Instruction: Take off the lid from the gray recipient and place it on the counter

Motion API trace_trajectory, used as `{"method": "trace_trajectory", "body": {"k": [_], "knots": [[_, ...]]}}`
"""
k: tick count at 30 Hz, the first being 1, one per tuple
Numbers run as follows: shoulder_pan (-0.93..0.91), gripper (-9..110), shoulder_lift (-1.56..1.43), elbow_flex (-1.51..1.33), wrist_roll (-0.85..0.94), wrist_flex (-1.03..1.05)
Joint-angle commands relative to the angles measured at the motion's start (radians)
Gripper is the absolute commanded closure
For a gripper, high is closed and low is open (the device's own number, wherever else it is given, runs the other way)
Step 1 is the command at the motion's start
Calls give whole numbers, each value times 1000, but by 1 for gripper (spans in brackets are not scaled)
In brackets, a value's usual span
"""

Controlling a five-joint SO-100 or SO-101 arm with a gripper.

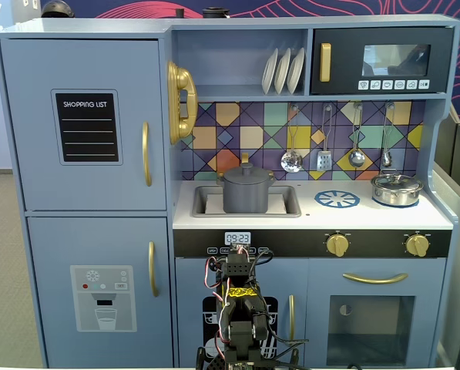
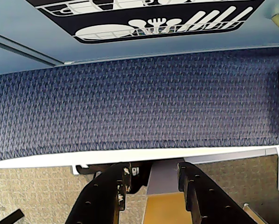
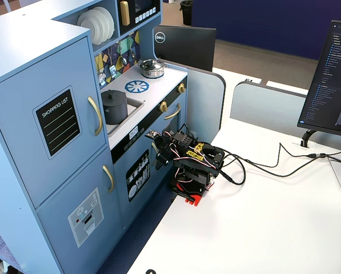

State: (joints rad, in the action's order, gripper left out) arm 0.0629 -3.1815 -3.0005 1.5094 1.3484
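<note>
The gray recipient [image 1: 246, 197] stands in the recessed sink of the white counter [image 1: 310, 216], with the dark gray lid [image 1: 246, 175] resting on it, knob up. In the other fixed view the pot [image 3: 114, 109] and lid [image 3: 113, 95] sit the same way on the counter [image 3: 169, 74]. My arm [image 1: 241, 308] is folded low on the white table [image 3: 261, 228] in front of the kitchen, a little below the pot. In the wrist view my gripper [image 2: 153, 169] is open and empty, its jaws apart, pointing down at the table edge and blue carpet.
A shiny steel pot [image 1: 396, 189] with its own lid stands at the counter's right, beside the printed blue burner [image 1: 337, 200]. Utensils [image 1: 337, 150] hang on the back wall. Cables [image 3: 261, 165] and a monitor [image 3: 330, 80] are on the table beside the arm.
</note>
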Motion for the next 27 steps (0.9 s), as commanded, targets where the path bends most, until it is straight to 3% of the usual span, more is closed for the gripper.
{"method": "trace_trajectory", "body": {"k": [1, 13, 17, 22, 27], "knots": [[-80, 101, 2, -2, 5, 181], [-80, 101, 3, 0, 12, 155], [-124, 101, 44, 86, 57, -94], [-141, 101, 221, 465, 167, -336], [-135, 101, 347, 663, 143, -857]]}}
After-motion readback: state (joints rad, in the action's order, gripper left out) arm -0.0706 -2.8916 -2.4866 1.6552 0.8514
